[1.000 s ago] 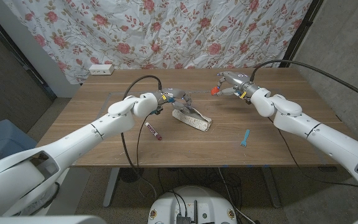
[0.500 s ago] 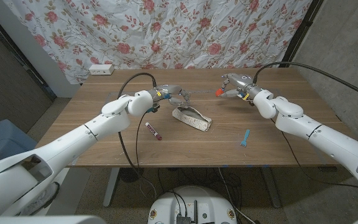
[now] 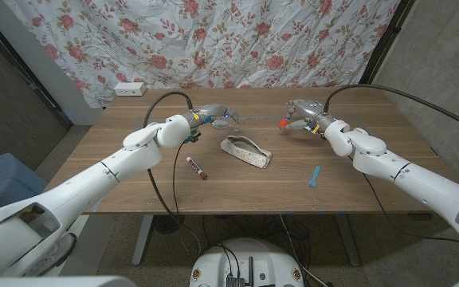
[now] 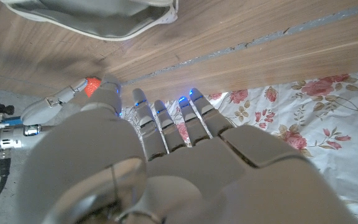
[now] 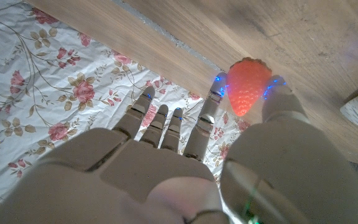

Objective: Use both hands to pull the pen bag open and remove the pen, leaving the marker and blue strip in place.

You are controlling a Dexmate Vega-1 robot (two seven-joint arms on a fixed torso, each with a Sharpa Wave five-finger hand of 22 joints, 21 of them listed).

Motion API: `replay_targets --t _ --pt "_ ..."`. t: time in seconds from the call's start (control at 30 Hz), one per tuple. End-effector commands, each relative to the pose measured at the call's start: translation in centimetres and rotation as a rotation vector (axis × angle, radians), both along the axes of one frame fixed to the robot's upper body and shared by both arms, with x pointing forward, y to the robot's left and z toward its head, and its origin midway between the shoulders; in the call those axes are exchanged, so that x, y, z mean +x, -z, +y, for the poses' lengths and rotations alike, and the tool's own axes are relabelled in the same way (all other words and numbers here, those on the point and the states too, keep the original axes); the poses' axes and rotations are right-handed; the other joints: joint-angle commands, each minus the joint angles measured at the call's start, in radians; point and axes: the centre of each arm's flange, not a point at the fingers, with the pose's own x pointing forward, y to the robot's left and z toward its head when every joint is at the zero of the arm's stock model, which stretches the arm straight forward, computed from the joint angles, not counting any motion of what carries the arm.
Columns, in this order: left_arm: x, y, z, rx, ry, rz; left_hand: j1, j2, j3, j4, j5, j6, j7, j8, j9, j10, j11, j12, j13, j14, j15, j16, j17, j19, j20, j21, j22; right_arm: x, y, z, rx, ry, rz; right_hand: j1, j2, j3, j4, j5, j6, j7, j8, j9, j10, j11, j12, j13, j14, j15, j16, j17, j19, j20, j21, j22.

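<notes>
The pen bag (image 3: 245, 151) lies near the middle of the head view on the wooden surface (image 3: 357, 191), its mouth gaping, and neither hand touches it. The right hand (image 3: 297, 112), right of centre toward the upper part of that view, pinches the pen, which looks like an orange toy strawberry, between thumb and a finger, other fingers extended. The left hand (image 3: 217, 116) hovers left of centre above the bag with its fingers stretched out and nothing in them. The marker (image 3: 196, 167) lies below and left of the bag, and the blue strip (image 3: 315, 176) to the lower right, both well apart from the hands. The pen looks already out, so the main risk now is losing it: the pinch sits on its rounded sides, and it could slip or roll free. A low sweep of either arm on retreat could also nudge the marker or strip out of place.
</notes>
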Motion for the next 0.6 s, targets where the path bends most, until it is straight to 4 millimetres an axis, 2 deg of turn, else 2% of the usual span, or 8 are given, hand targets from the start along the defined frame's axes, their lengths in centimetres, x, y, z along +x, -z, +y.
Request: replay_targets --t 0.03,0.6 --pt "-0.1 0.2 1.8 -0.108 -0.011 -0.002 -0.009 0.004 0.004 0.007 0.0 -0.007 0.0 -0.001 0.004 -0.008 0.005 0.0 0.005 -0.009 -0.063 -0.003 0.003 -0.009 0.003 -0.005 0.003 0.6 1.1 -0.1 -0.012 0.016 -0.013 -0.004 0.008 -0.006 0.002 0.009 -0.008 -0.002 0.002 0.001 0.013 -0.002 0.001 0.004 0.011 -0.003 0.008 0.004 0.004 0.001 -0.002 0.003" --pt "0.1 1.4 5.9 -0.366 -0.037 0.011 -0.03 0.013 0.007 0.01 0.001 -0.026 0.007 0.001 0.003 -0.023 0.014 0.002 0.004 -0.025 -0.059 -0.003 0.002 -0.02 0.003 -0.005 0.003 1.6 2.7 0.1 -0.021 0.031 0.025 0.002 0.014 -0.006 0.001 0.012 -0.03 -0.002 -0.005 0.001 0.011 -0.006 -0.002 0.004 0.015 -0.011 0.01 0.007 0.009 -0.002 0.0 0.003"
